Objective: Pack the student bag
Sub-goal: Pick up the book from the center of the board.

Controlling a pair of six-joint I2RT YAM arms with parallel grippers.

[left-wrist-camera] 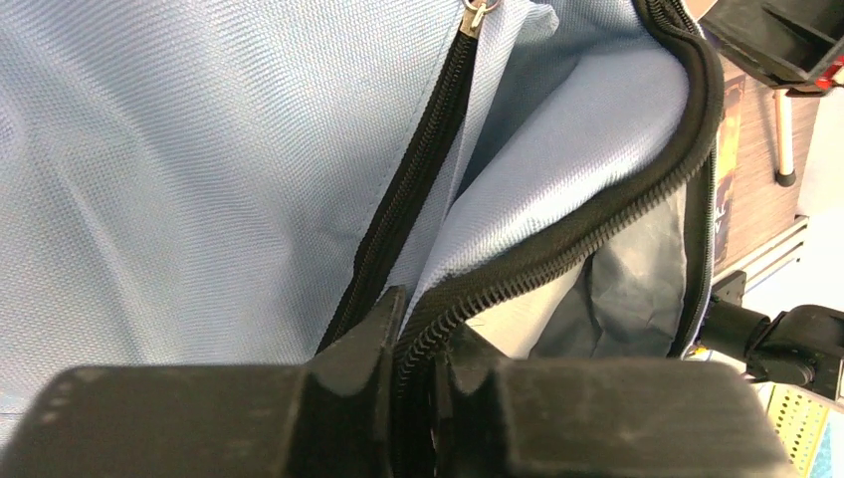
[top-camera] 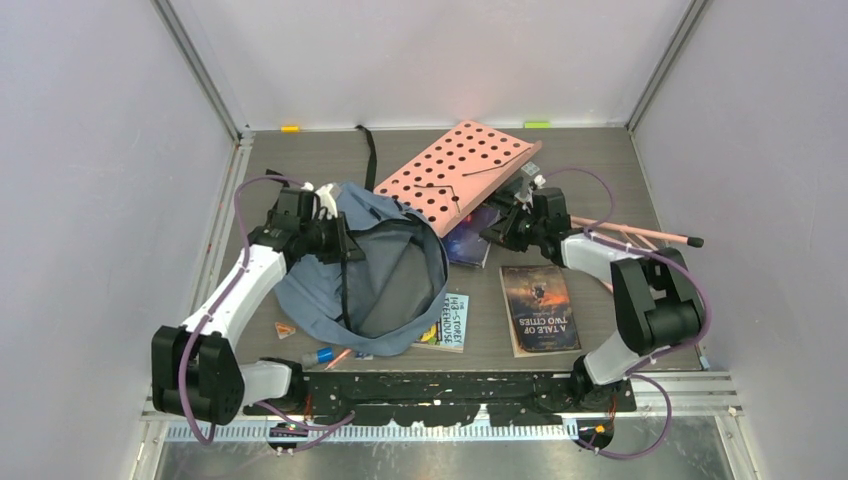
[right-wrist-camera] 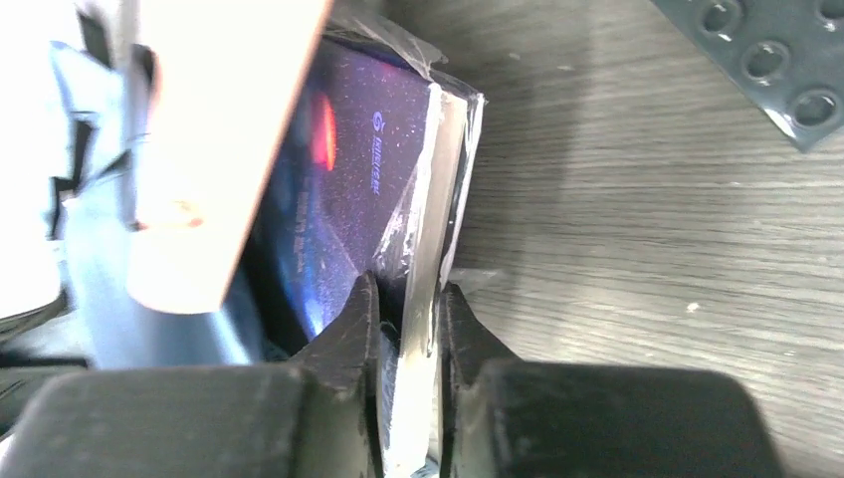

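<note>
The blue backpack lies on the table, left of the middle, in front of the left arm. Its mouth gapes open, showing a grey lining. Its far corner reaches to the pink board with holes.

The left gripper is at the far left rim of that mouth. Its jaws are nearly together and pinch the black zipper edge of the backpack. The edging runs up from between the two black fingers. Blue fabric fills the view to their left, and a second zipper line runs up across it.

The right gripper is near the middle of the table, at the near right corner of the pink board. Its jaws are narrow and clamp the edge of a dark book with a starry purple cover under clear wrap. One finger sits on the cover side and the other on the table side. The book lies flat, with its far part tucked under the board.

A brown book titled A Tale of Two Cities lies apart on the table, near the right arm. A light blue book lies against the near right edge of the backpack. Thin pink sticks lie to the right, behind the right arm. A blue-tipped marker lies just beside the near edge of the backpack.
</note>
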